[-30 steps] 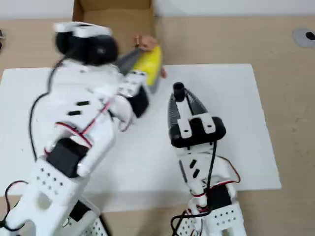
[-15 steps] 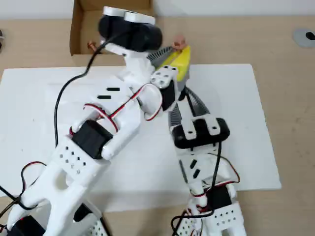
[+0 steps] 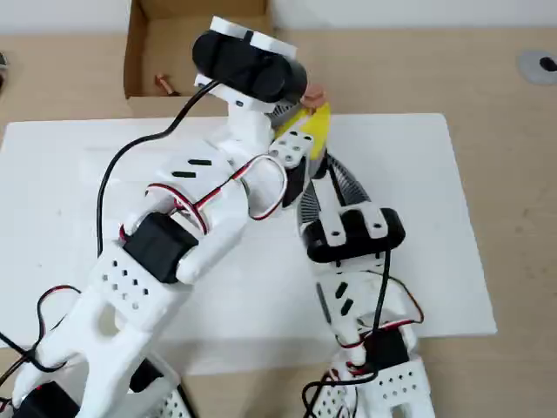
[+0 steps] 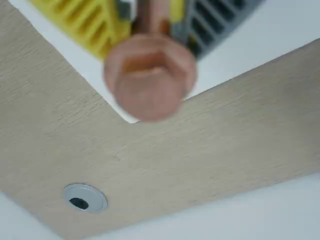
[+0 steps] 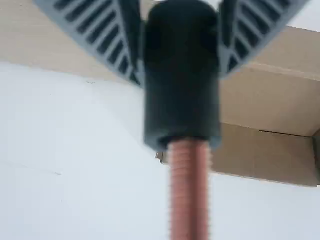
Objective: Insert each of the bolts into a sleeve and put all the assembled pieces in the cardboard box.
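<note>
Left gripper (image 4: 152, 15) — fingers closed on the copper bolt (image 4: 150, 75) — holds it just outside the cardboard box (image 3: 135, 52), off its near corner. Right gripper (image 5: 182, 30), farther from the box, clamps the black sleeve (image 5: 182, 75) — the bolt's threaded shank enters the sleeve's end.

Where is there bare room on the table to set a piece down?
The white mat is bare between the right arm and its right edge, and left of the left arm. Crowded: its far middle, where the left hand with the bolt meets the right hand with the sleeve.
</note>
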Available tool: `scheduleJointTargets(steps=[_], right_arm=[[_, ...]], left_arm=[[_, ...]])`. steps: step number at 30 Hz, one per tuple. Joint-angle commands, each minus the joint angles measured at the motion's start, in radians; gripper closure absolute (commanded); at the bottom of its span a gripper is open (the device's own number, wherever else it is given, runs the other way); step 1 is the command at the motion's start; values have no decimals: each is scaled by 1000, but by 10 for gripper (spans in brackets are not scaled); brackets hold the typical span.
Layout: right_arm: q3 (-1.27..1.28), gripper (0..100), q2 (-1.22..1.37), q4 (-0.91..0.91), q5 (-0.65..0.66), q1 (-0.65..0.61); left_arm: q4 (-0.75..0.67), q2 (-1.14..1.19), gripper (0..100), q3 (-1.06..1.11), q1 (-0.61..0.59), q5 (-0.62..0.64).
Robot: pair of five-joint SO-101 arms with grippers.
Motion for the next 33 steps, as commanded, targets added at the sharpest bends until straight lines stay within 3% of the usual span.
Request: scheduleJointTargets(steps=[1, 22, 29, 33], right_arm=[[-4, 987, -79, -20, -9, 8], [-4, 987, -79, -20, -9, 8], [-4, 987, -79, -20, -9, 10], [-4, 987, -79, -21, -9, 10]], left_arm=[[3, -2, 992, -48, 11, -5], [-37, 5, 992, 15, 28, -6], [157, 5, 992, 29, 94, -6], [193, 5, 992, 31, 97, -9]])
